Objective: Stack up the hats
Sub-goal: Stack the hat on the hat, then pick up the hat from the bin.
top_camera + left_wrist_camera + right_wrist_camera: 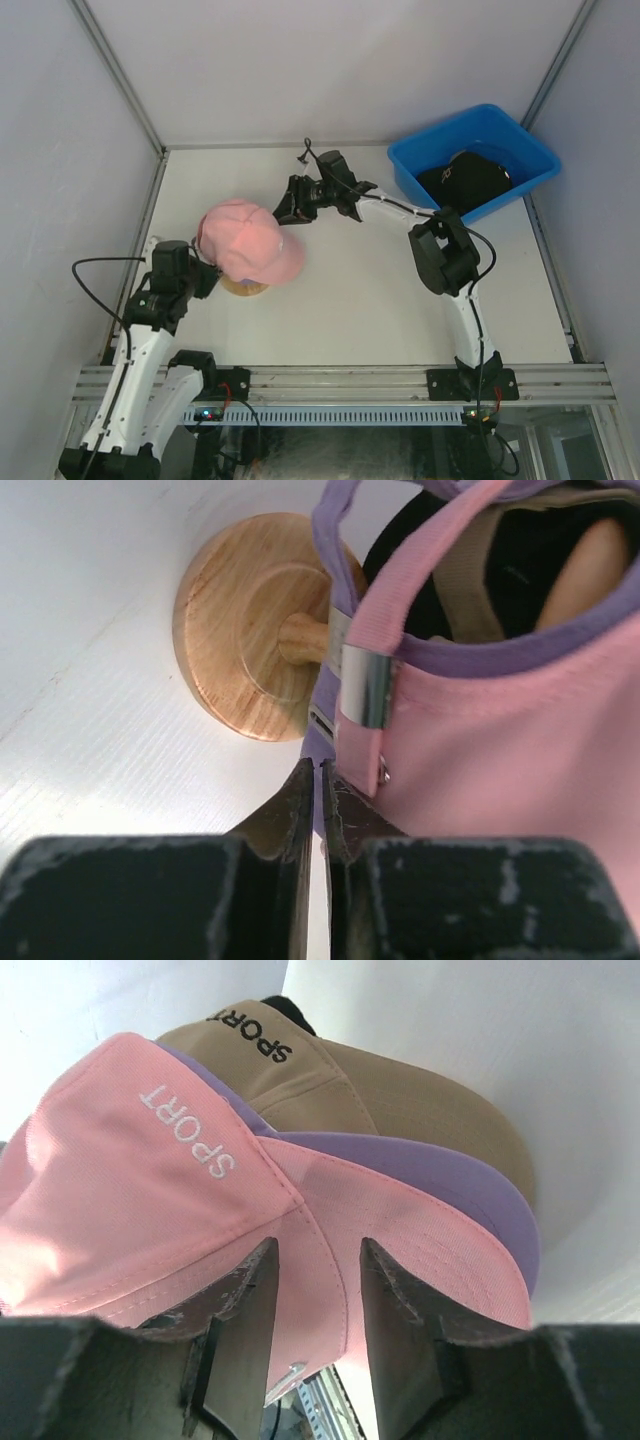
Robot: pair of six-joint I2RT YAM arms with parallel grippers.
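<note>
A stack of hats sits on the wooden stand (245, 288). The pink hat (245, 245) is on top, with a purple hat (470, 1185) and a tan hat (400, 1090) under it, their brims fanned out. My left gripper (208, 268) is at the stack's back, its jaws (320, 765) all but shut on the purple hat's strap (325, 695), right beside the pink hat's strap buckle (365, 685). My right gripper (285, 208) hovers open (318, 1245) over the pink brim, holding nothing. A black hat (470, 178) lies in the blue bin (430, 132).
The stand's round wooden base (240, 630) rests on the white table at the left centre. The blue bin stands at the back right corner, next to the right arm's elbow (445, 255). Grey walls close the table on three sides.
</note>
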